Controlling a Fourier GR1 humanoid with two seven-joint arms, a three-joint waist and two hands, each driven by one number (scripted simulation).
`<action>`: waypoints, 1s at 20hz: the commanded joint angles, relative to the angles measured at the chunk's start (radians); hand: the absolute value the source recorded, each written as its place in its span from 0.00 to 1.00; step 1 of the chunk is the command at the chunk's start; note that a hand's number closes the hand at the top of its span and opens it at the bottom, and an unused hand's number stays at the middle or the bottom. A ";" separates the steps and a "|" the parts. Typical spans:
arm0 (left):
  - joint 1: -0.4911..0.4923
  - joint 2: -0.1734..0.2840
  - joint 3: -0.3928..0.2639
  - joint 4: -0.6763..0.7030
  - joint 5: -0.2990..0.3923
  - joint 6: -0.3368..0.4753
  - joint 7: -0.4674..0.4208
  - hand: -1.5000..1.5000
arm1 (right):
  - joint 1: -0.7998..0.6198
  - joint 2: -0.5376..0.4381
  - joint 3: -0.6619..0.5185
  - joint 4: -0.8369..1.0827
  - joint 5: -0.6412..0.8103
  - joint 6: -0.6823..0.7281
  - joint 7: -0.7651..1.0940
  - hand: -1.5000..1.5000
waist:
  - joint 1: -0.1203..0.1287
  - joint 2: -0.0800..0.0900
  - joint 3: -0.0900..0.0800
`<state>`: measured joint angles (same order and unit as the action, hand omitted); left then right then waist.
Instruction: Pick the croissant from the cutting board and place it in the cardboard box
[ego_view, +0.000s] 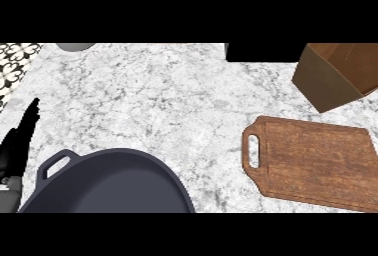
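At the bench's right edge I see the cutting board (314, 162) bare, no croissant visible; left robot hand (21, 135) rests, fingers straight; next, I'd check the cardboard box (338, 72)

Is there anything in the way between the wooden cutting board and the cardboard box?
No, nothing visible blocks it. The cutting board lies just below the cardboard box at the right, with only bare counter between them. The dark pan sits off to the left. No croissant shows on the board.
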<state>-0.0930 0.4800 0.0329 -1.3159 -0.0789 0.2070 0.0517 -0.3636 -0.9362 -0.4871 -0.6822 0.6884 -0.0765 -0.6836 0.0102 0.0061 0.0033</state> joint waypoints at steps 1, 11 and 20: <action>-0.019 -0.029 -0.009 0.008 -0.015 -0.002 0.006 0.50 | -0.103 -0.041 -0.002 0.026 -0.034 0.064 -0.054 1.00 | 0.002 -0.003 -0.003; -0.006 -0.044 -0.015 0.010 -0.041 -0.001 -0.010 0.50 | -0.395 0.067 0.061 0.110 -0.058 0.200 0.116 1.00 | 0.012 -0.002 -0.003; -0.080 -0.038 0.002 0.062 -0.044 -0.005 -0.012 0.50 | -0.641 0.142 0.089 0.320 -0.019 0.184 0.264 1.00 | 0.030 0.011 -0.002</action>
<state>-0.1255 0.4684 0.0337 -1.2977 -0.1104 0.1926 0.0388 -0.9263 -0.8156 -0.4063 -0.4499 0.6534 0.1174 -0.4572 0.0374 0.0072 0.0046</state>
